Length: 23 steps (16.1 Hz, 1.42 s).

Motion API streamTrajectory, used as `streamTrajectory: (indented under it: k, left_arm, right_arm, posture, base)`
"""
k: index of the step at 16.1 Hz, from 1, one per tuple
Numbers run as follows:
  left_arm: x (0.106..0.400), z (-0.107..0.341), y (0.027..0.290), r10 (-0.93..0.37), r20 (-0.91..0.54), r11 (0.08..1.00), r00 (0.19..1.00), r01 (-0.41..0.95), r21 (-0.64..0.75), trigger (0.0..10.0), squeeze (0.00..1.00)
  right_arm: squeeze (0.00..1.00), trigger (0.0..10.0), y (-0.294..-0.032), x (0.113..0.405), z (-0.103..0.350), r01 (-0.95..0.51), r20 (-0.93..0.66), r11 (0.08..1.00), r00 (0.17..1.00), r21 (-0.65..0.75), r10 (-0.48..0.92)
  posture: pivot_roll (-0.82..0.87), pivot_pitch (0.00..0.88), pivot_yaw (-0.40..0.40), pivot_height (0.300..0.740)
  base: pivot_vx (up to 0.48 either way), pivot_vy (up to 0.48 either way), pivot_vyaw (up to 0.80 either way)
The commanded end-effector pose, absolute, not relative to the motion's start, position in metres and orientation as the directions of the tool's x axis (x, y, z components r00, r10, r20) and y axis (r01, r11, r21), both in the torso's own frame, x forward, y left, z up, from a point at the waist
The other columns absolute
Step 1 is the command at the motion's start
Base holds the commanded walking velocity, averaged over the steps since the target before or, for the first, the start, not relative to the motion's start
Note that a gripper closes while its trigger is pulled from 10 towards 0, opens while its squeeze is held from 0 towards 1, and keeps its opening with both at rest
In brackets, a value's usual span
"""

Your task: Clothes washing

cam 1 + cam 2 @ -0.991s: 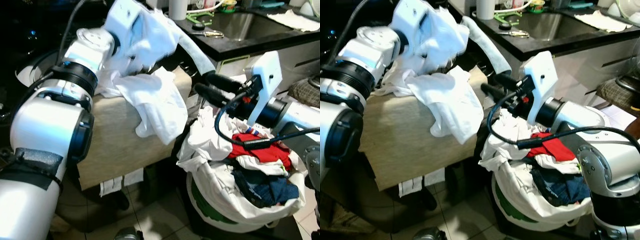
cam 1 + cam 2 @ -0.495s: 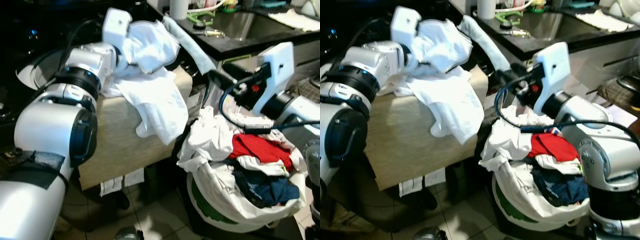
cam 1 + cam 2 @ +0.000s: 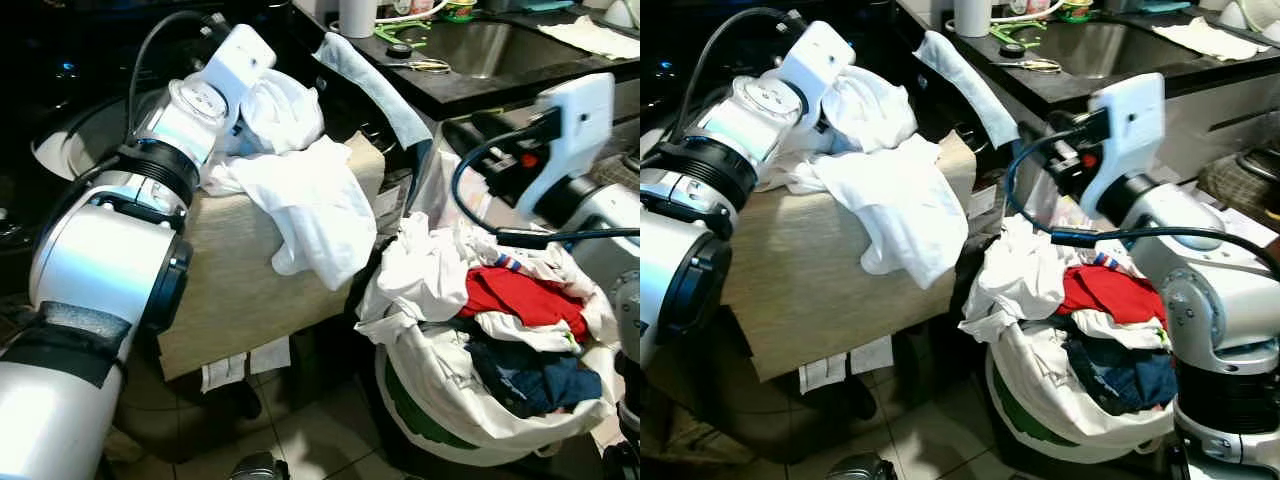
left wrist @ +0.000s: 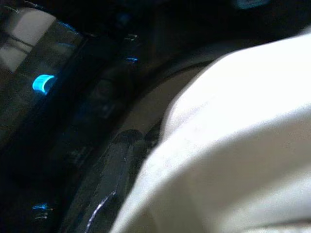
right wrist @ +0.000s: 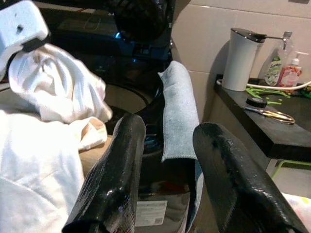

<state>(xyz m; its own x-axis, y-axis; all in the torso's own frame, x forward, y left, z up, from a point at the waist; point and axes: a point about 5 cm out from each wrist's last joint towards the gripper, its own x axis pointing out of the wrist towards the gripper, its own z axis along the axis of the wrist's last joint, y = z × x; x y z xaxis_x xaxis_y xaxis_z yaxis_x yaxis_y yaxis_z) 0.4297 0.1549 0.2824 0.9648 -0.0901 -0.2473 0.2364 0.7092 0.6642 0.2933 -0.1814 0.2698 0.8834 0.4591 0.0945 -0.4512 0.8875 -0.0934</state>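
On the left, the left arm reaches forward over the dark washing machine (image 3: 60, 150), and the left tool (image 3: 262, 100) is buried in a bundle of white clothes (image 3: 285, 110). The cloth covers its fingers, so I cannot tell how wide they stand or whether they grip the fabric. The bundle rests at the far edge of a beige cloth (image 3: 250, 270) that hangs down the front of the machine. More of the white clothes (image 3: 905, 205) spreads from the bundle and falls over this beige cloth toward the floor.

In the middle, a light blue towel (image 3: 375, 85) hangs over the corner between the machine and the dark bench (image 3: 470, 85). On the bench there are scissors (image 3: 428, 66), a white jug (image 5: 241, 58) and a sink (image 3: 490, 45).

On the right, a laundry basket (image 3: 440, 420) stands on the tiled floor, lined with white cloth and heaped with white, red (image 3: 520, 300) and dark blue (image 3: 535, 375) garments. The right tool (image 3: 1040, 130) hovers above the basket's far side, near the bench edge, apart from the heap. Its two black fingers (image 5: 114, 179) are spread wide and nothing is between them.

The left wrist view adds the pale cloth very close and blurred, with small blue lights on the dark machine beside it. The right wrist view looks between the open fingers to the blue towel, the white bundle and soap bottles (image 5: 291, 73) on the bench.
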Motion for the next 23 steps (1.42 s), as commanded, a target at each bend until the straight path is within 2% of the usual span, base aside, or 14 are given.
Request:
streamTrajectory:
  k: [1, 2, 4, 5, 6, 8, 10, 11, 13, 14, 17, 19, 20, 23]
  left_arm:
    - [0.429, 0.282, 0.15, -0.137, -0.283, 0.724, 0.949, 0.291, 0.626, 10.0, 1.0]
    - [0.426, 0.277, 0.14, -0.249, -0.355, 0.803, 0.901, 0.397, 0.444, 10.0, 1.0]
    - [0.425, 0.277, 0.132, -0.308, -0.358, 0.862, 0.881, 0.418, 0.287, 10.0, 1.0]
    - [0.424, 0.277, 0.123, -0.358, -0.34, 0.926, 0.87, 0.378, -0.008, 10.0, 1.0]
    - [0.422, 0.278, 0.115, -0.373, -0.323, 0.913, 0.87, 0.281, -0.297, 10.0, 1.0]
    - [0.422, 0.27, 0.116, -0.322, -0.355, 0.89, 0.878, 0.153, -0.43, 10.0, 1.0]
    - [0.423, 0.262, 0.125, -0.239, -0.369, 0.94, 0.898, 0.119, -0.32, 10.0, 1.0]
    - [0.428, 0.271, 0.13, -0.194, -0.298, 0.928, 0.935, 0.273, 0.254, 10.0, 1.0]
    - [0.429, 0.278, 0.121, -0.229, -0.278, 0.805, 0.933, 0.342, 0.484, 10.0, 1.0]
    - [0.428, 0.281, 0.116, -0.245, -0.277, 0.775, 0.929, 0.359, 0.52, 10.0, 0.0]
    - [0.429, 0.311, 0.107, -0.318, -0.123, 0.784, 0.94, 0.333, 0.523, 10.0, 0.0]
    - [0.422, 0.341, 0.096, -0.521, -0.035, 0.8, 0.853, 0.502, 0.329, 10.0, 0.0]
    - [0.42, 0.346, 0.096, -0.567, -0.049, 0.77, 0.822, 0.55, 0.322, 10.0, 0.0]
    - [0.415, 0.344, 0.108, -0.628, -0.195, 0.589, 0.754, 0.623, 0.515, 10.0, 0.0]
  right_arm:
    - [0.0, 10.0, -0.184, 0.295, 0.275, -0.431, 0.109, 0.897, 0.892, -0.097, 0.44]
    - [0.0, 10.0, -0.185, 0.297, 0.276, -0.417, 0.114, 0.904, 0.898, -0.091, 0.426]
    - [0.0, 10.0, -0.186, 0.298, 0.276, -0.409, 0.12, 0.909, 0.901, -0.083, 0.417]
    - [0.0, 10.0, -0.186, 0.299, 0.277, -0.403, 0.126, 0.912, 0.904, -0.072, 0.409]
    - [0.0, 10.0, -0.187, 0.3, 0.277, -0.396, 0.132, 0.916, 0.907, -0.06, 0.401]
    - [0.0, 10.0, -0.187, 0.301, 0.277, -0.387, 0.135, 0.921, 0.911, -0.048, 0.39]
    - [0.0, 10.0, -0.187, 0.301, 0.277, -0.378, 0.138, 0.925, 0.915, -0.039, 0.38]
    - [0.0, 10.0, -0.188, 0.3, 0.278, -0.365, 0.142, 0.93, 0.919, -0.055, 0.369]
    - [0.0, 10.0, -0.188, 0.299, 0.279, -0.36, 0.142, 0.929, 0.918, -0.09, 0.37]
    - [0.0, 10.0, -0.187, 0.299, 0.281, -0.363, 0.159, 0.928, 0.915, -0.08, 0.372]
    - [0.0, 10.0, -0.185, 0.302, 0.293, -0.337, 0.245, 0.937, 0.904, -0.095, 0.35]
    - [0.0, 10.0, -0.179, 0.302, 0.312, -0.337, 0.359, 0.936, 0.865, -0.102, 0.351]
    - [0.0, 10.0, -0.178, 0.302, 0.316, -0.333, 0.374, 0.938, 0.861, -0.101, 0.345]
    - [0.0, 10.0, -0.174, 0.309, 0.32, -0.261, 0.363, 0.924, 0.862, -0.281, 0.354]
  posture:
    - [-0.04, 0.0, 0.054, 0.719]
    - [-0.04, 0.0, 0.057, 0.719]
    - [-0.03, 0.0, 0.057, 0.719]
    - [-0.03, 0.0, 0.059, 0.719]
    - [-0.03, 0.0, 0.06, 0.719]
    - [-0.03, 0.0, 0.071, 0.719]
    - [-0.04, 0.0, 0.078, 0.719]
    - [-0.04, 0.0, 0.082, 0.719]
    - [-0.04, 0.0, 0.082, 0.719]
    - [-0.04, 0.0, 0.077, 0.719]
    - [-0.04, 0.0, 0.075, 0.719]
    - [-0.04, 0.0, 0.077, 0.719]
    - [-0.04, 0.0, 0.073, 0.719]
    - [-0.04, 0.0, 0.056, 0.719]
  base:
    - [0.0, 0.0, 0.0]
    - [0.0, 0.0, 0.0]
    - [0.0, 0.0, 0.0]
    - [0.0, 0.0, 0.0]
    - [0.0, 0.0, 0.0]
    - [0.0, 0.0, 0.0]
    - [0.0, 0.0, 0.0]
    - [0.0, 0.0, 0.0]
    - [0.0, 0.0, 0.0]
    - [0.0, 0.0, 0.0]
    - [0.0, 0.0, 0.0]
    - [0.0, 0.0, 0.0]
    - [0.0, 0.0, 0.0]
    - [0.0, 0.0, 0.0]
